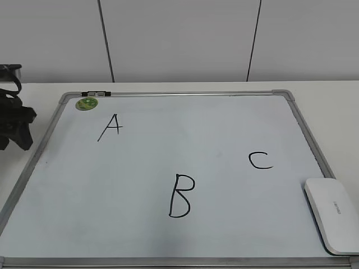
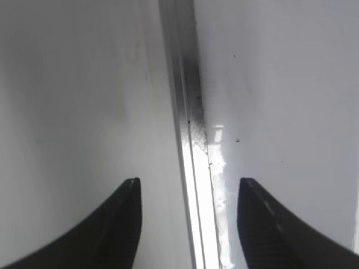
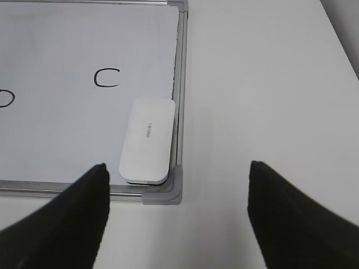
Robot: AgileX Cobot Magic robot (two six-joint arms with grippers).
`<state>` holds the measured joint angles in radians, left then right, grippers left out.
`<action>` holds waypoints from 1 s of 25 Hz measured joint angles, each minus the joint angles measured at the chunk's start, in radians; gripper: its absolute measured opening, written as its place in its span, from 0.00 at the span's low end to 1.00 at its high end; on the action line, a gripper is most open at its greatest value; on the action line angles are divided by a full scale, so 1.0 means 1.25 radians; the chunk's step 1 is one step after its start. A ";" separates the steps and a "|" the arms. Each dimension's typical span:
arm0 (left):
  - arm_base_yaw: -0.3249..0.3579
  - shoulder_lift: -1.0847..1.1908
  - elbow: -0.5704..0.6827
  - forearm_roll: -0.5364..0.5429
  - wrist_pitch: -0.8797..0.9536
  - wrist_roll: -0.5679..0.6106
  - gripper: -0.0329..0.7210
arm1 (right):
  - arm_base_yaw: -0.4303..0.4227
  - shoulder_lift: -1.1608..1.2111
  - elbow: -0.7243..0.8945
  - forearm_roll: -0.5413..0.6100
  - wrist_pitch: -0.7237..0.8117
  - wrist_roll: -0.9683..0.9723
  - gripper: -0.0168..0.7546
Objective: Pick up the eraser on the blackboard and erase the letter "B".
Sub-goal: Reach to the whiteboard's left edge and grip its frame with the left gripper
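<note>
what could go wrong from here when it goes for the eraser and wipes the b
1. The eraser lies against the blackboard frame at the near right corner, so a finger of the open right gripper may catch the frame.
2. The letter "B" sits fairly near the "C"; a wide stroke might smear it.
3. The left gripper, open, hangs over the left frame edge and may obstruct a long sweep.

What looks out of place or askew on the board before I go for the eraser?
Little stands out. The white rounded plastic eraser lies slightly skewed at the near right corner of the silver-framed white dry-erase board, against the frame. The black handwritten "B" is intact. Both grippers, left and right, are open and empty.
</note>
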<state>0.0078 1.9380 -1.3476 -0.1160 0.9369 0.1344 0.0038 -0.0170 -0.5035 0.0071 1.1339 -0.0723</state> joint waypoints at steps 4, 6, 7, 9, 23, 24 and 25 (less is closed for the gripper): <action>0.000 0.037 -0.025 0.000 0.000 0.000 0.54 | 0.000 0.000 0.000 0.000 0.000 0.000 0.79; 0.000 0.054 -0.027 0.000 -0.002 0.000 0.54 | 0.000 0.000 0.000 0.000 0.000 0.000 0.79; 0.000 0.062 -0.027 0.000 -0.004 0.000 0.54 | 0.000 0.000 0.000 0.000 0.000 0.000 0.79; 0.000 0.076 -0.027 0.000 -0.008 0.000 0.53 | 0.000 0.000 0.000 0.000 0.000 0.000 0.79; 0.000 0.108 -0.030 0.000 -0.053 0.000 0.36 | 0.000 0.000 0.000 0.000 0.000 0.000 0.79; 0.000 0.108 -0.030 -0.001 -0.054 0.001 0.35 | 0.000 0.000 0.000 0.000 0.000 0.000 0.79; 0.000 0.108 -0.030 -0.001 -0.055 0.001 0.35 | 0.000 0.000 0.000 0.000 0.000 0.000 0.79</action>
<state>0.0078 2.0725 -1.3854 -0.1178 0.8684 0.1360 0.0038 -0.0170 -0.5035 0.0071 1.1339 -0.0723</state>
